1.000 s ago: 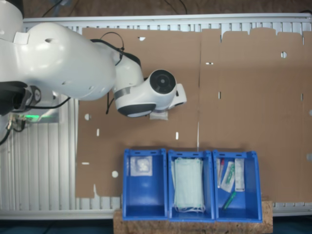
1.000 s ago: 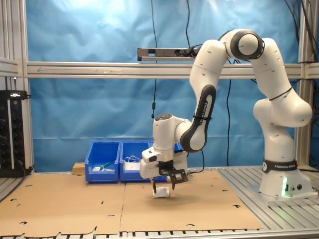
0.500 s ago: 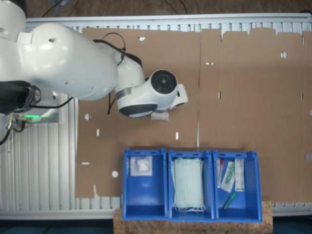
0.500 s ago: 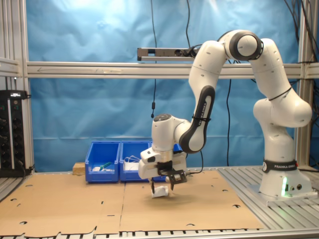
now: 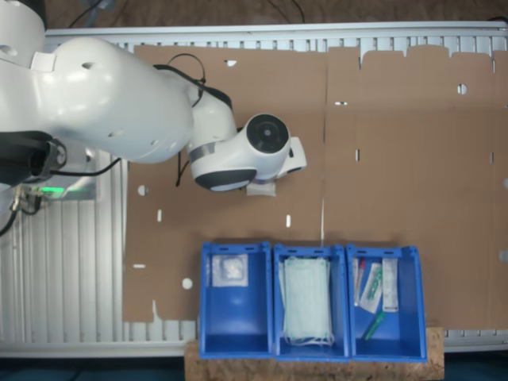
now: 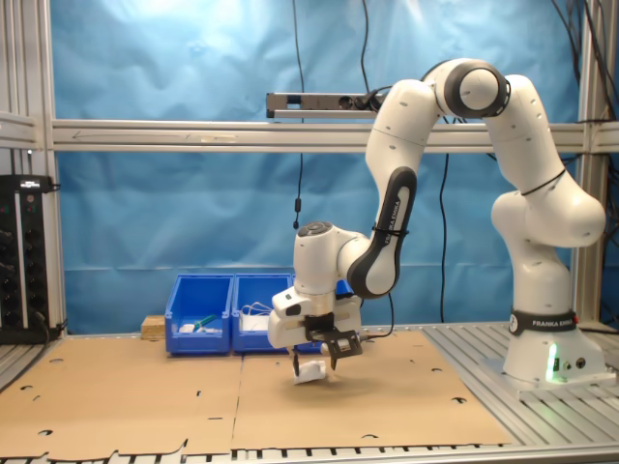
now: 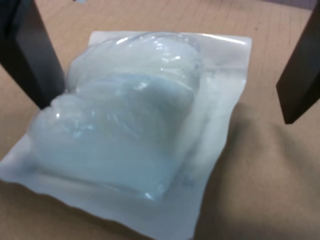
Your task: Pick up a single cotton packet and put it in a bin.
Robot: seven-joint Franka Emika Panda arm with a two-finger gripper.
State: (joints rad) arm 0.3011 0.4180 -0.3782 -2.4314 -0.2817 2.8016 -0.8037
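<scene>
The cotton packet [image 7: 130, 125], a translucent white pouch with a puffy pad inside, lies on the brown cardboard [image 7: 265, 175]. My gripper [image 6: 314, 365] is open and straddles it. One dark finger [image 7: 25, 50] stands against the packet's bulge, the other finger [image 7: 302, 75] a little clear of its edge. In the first exterior view a corner of the packet [image 5: 262, 189] pokes out from under my white wrist. The bin [image 5: 235, 317], blue with one small white packet [image 5: 230, 271] in it, is the one at the first exterior view's left of the row.
Two more blue bins sit beside it, one with pale green masks [image 5: 307, 300], one with slim packets [image 5: 379, 287]. Cardboard sheets [image 5: 413, 159] cover the table. My arm's base [image 6: 546, 358] stands at the second exterior view's right.
My wrist has shifted slightly toward the second exterior view's left over the packet. The packet has shifted slightly along with it.
</scene>
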